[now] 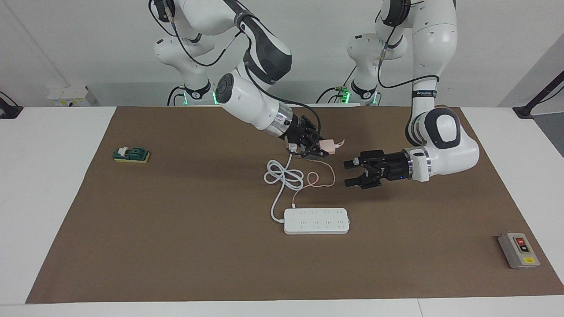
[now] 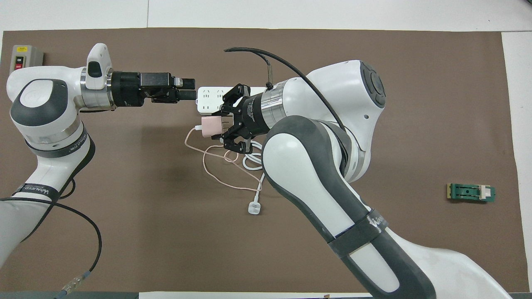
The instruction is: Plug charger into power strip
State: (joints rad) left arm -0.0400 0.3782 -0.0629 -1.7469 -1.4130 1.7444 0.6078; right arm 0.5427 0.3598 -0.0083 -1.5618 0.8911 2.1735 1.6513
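The pale-pink charger (image 1: 328, 145) is being clamped in the right gripper (image 1: 318, 149), aloft over bare worktop (image 1: 176, 246). The left gripper (image 1: 352, 172), jaws apart, is hanging beside it. The white power strip (image 1: 316, 220), 2 socket rows, is lying farther out mid-mat, clear of edges.

The grey switch box (image 2: 25, 58), at the table corner farthest from the robots on the left arm's end, reads "ON" above "OFF" on its buttons. The black band on the left arm (image 2: 35, 191), nearer the robots than the box, carries white lettering too blurred to read with certainty
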